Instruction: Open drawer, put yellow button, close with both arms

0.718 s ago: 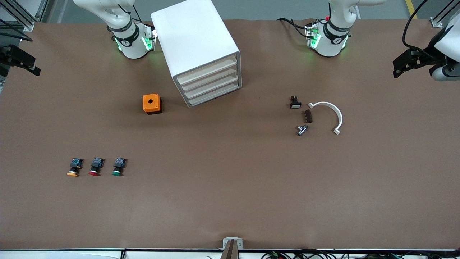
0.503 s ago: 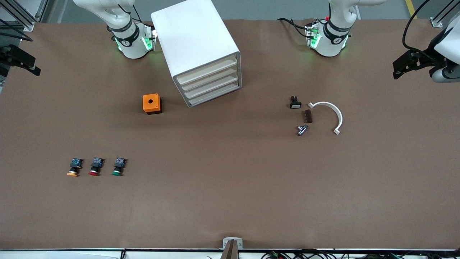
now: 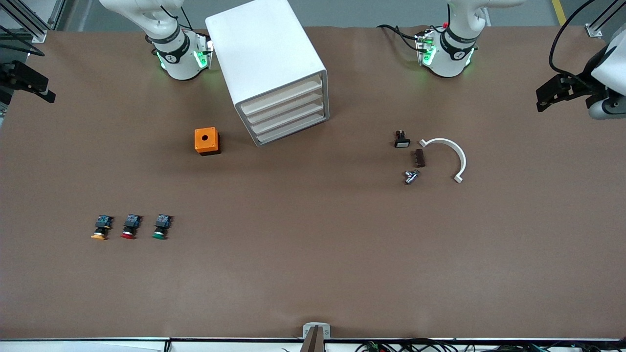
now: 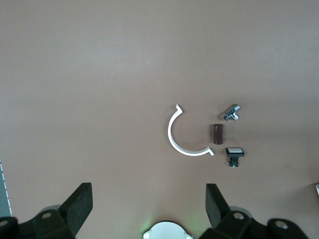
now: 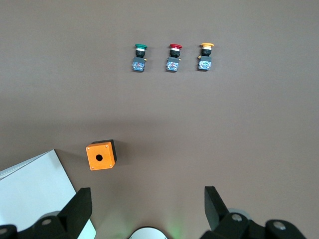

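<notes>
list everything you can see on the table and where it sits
big white boxy cabinet: 1, white, four cream-fronted drawers all shut, between the arm bases
orange box with a round hole: 1, beside the cabinet, nearer the camera
push-buttons: 3 in a row toward the right arm's end, yellow-capped, red-capped, green-capped
curved white plastic piece: 1, toward the left arm's end
small parts beside it: white-faced black switch, brown block, silver metal fitting
left pincer: open, waiting above the table's edge
right pincer: open, waiting above the table's edge
</notes>
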Robot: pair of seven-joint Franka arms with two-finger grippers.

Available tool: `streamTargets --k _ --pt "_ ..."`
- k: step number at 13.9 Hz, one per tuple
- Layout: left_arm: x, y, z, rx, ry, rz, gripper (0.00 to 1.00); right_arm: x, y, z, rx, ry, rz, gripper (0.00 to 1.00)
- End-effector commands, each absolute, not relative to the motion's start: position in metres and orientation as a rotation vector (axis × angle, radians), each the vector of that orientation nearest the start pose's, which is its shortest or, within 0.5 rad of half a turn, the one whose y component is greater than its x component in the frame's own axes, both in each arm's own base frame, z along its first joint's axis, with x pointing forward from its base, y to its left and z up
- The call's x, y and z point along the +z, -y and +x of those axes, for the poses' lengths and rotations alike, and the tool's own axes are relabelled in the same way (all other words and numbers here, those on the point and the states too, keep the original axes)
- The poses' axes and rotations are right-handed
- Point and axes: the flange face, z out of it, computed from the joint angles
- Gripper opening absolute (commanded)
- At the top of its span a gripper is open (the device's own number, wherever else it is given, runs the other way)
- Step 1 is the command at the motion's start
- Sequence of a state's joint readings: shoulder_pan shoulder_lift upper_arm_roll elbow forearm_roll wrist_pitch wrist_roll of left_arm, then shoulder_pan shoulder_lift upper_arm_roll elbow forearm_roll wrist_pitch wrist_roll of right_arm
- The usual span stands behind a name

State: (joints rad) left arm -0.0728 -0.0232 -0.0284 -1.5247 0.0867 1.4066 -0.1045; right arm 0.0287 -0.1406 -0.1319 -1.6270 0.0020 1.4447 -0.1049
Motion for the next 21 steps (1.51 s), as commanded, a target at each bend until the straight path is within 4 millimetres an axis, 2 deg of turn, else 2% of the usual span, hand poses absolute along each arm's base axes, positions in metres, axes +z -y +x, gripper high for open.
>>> streamTargets --k 1,2,5,8,10,12,14,15,17,19,21 --pt "0.632 0.049 0.54 0.173 0.103 -3.03 1.0 0.664 0.056 0.486 0.053 0.013 -3.116 1.0" --pt "0.626 0.057 0.543 0.189 0.151 -3.038 1.0 0.664 0.058 0.486 0.053 0.008 -3.116 1.0" --pt "0.586 0.089 0.559 0.286 0.45 -2.999 1.0 0.664 0.057 0.486 0.053 0.011 -3.116 1.0" --pt "0.538 0.126 0.573 0.414 0.576 -2.976 1.0 0.662 0.057 0.487 0.058 0.01 -3.116 1.0" --pt "0.496 0.153 0.585 0.54 0.713 -2.983 1.0 0.661 0.055 0.488 0.068 0.015 -3.116 1.0" --pt "0.462 0.196 0.587 0.578 0.829 -2.923 1.0 0.66 0.057 0.488 0.067 0.032 -3.115 1.0" --pt "0.428 0.248 0.581 0.575 0.947 -2.83 1.0 0.66 0.057 0.489 0.058 0.06 -3.115 1.0" --pt "0.418 0.269 0.579 0.569 0.986 -2.795 1.0 0.66 0.057 0.489 0.057 0.063 -3.115 1.0" --pt "0.402 0.293 0.575 0.573 1.053 -2.733 1.0 0.661 0.056 0.489 0.055 0.072 -3.115 1.0" --pt "0.394 0.328 0.558 0.549 1.124 -2.662 1.0 0.661 0.056 0.489 0.05 0.087 -3.115 1.0" --pt "0.387 0.345 0.553 0.529 1.265 -2.568 1.0 0.662 0.056 0.49 0.036 0.098 -3.116 1.0"
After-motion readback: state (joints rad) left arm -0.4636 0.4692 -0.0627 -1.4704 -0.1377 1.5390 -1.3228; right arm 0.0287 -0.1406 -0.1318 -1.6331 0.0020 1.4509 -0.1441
